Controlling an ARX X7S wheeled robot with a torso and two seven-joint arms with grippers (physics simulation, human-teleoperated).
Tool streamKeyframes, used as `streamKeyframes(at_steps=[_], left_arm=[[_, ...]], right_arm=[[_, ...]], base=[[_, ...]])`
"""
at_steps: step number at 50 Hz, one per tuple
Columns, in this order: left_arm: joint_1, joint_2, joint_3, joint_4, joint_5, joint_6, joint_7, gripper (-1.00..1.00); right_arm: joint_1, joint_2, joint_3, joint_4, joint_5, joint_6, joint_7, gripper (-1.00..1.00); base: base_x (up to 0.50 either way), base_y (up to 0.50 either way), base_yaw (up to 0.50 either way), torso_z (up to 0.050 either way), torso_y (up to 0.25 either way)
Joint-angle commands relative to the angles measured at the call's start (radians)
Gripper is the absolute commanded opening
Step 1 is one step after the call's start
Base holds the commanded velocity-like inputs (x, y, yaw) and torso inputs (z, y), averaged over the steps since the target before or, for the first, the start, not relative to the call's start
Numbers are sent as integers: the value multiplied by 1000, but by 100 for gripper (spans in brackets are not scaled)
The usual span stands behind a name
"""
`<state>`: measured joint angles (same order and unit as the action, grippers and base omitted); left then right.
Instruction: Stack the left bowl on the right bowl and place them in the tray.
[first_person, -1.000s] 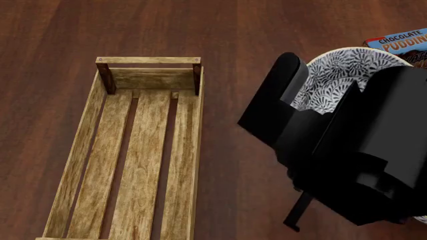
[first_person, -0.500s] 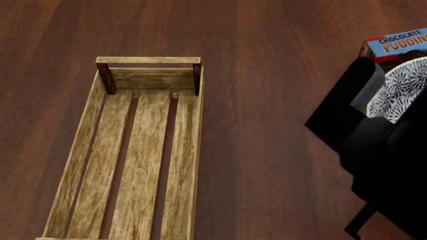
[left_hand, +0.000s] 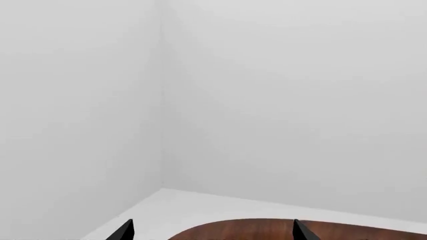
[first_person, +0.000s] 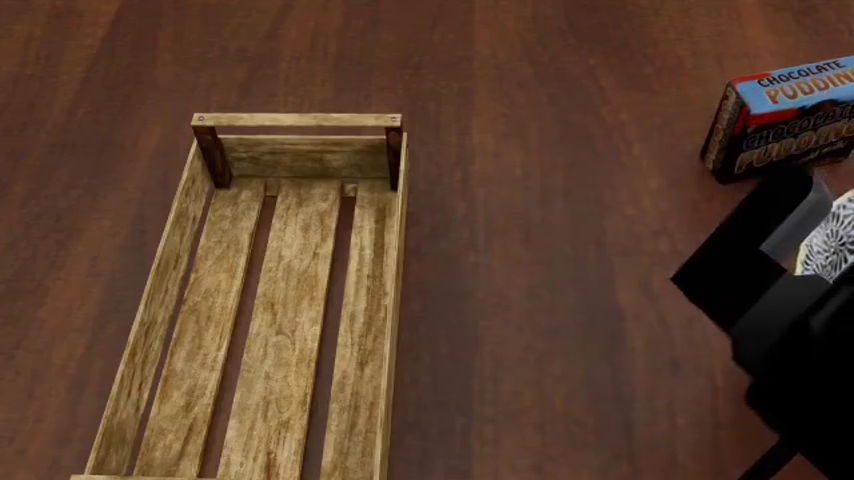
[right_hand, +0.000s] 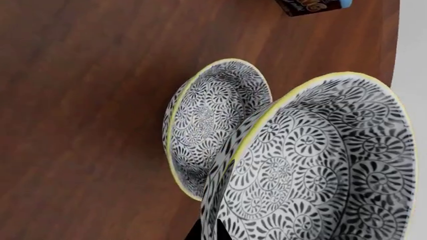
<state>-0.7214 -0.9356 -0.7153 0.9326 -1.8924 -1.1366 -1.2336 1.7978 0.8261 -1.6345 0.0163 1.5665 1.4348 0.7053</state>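
Two black fingertips (left_hand: 124, 231) of the left gripper (left_hand: 210, 235) are seen in the left wrist view, set well apart, with nothing between them; beyond the jaws only a curved edge of the dark wood table (left_hand: 253, 230) and pale walls are shown.

In the head view, the tray (first_person: 158, 330) is seen lying on the table (first_person: 561, 250), its slatted floor bare, well apart from the right gripper (first_person: 781, 285). A patterned bowl (first_person: 834, 245) is partly glimpsed against the black gripper body, and the chocolate pudding box (first_person: 785, 115) is seen just beyond it.

In the right wrist view, the held bowl (right_hand: 320, 165) is shown close to the camera, its yellow-edged rim pinched by the right gripper's finger (right_hand: 207, 231), whose jaws are closed on the rim. A second bowl (right_hand: 210, 125) is seen resting on the table just beyond the jaws, partly overlapped by the held one; whether they touch cannot be told.
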Motion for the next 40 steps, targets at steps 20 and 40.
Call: streamKeyframes(at_steps=[20,40], left_arm=[[20,13,20,16,7,4,-9,100],[25,-4,33,22,-12,22,-33,100]], right_arm=[[-70,-76,-149,175,-345,-201,-262,-100],[-124,-134,-187,299,-458,-324,-322,-100]], base=[[0,0,0,0,0],[0,0,0,0,1]])
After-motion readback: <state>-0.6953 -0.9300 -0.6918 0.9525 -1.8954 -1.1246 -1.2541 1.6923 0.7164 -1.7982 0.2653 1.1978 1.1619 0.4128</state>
